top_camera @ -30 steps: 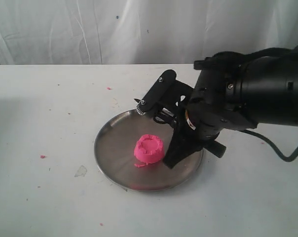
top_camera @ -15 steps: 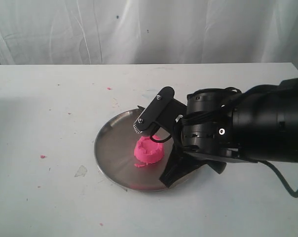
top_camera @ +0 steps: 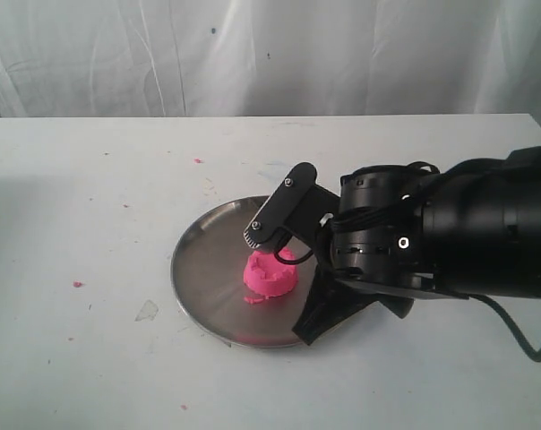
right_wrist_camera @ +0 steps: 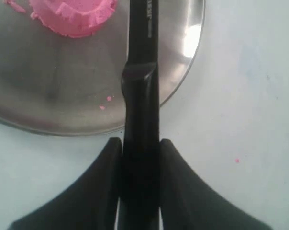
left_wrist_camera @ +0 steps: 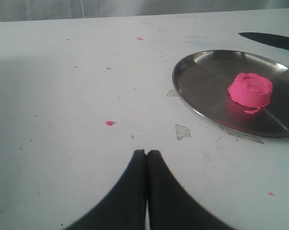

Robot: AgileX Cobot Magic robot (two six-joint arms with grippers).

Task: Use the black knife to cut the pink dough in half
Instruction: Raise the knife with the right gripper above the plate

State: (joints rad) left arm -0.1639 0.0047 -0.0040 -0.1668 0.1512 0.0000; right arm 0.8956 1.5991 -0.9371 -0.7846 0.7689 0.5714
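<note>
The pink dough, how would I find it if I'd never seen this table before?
Look for the round steel plate on the white table. The pink dough sits on it, a bright pink round puck in one piece, near the right gripper holding the black knife. The only other pink bits around are tiny crumbs, so the big lump is the one.

I see the pink dough [top_camera: 270,273] as one uncut round puck with a ridged rim, bright pink, sitting flat. From the right wrist view the pink dough [right_wrist_camera: 72,14] lies ahead of the right jaws and just to one side of the blade. The black knife [right_wrist_camera: 141,91] is slim and matte black; its handle is clamped between those jaws and its blade runs straight out from them, passing close beside the puck. I can't tell whether the blade touches it.
</note>
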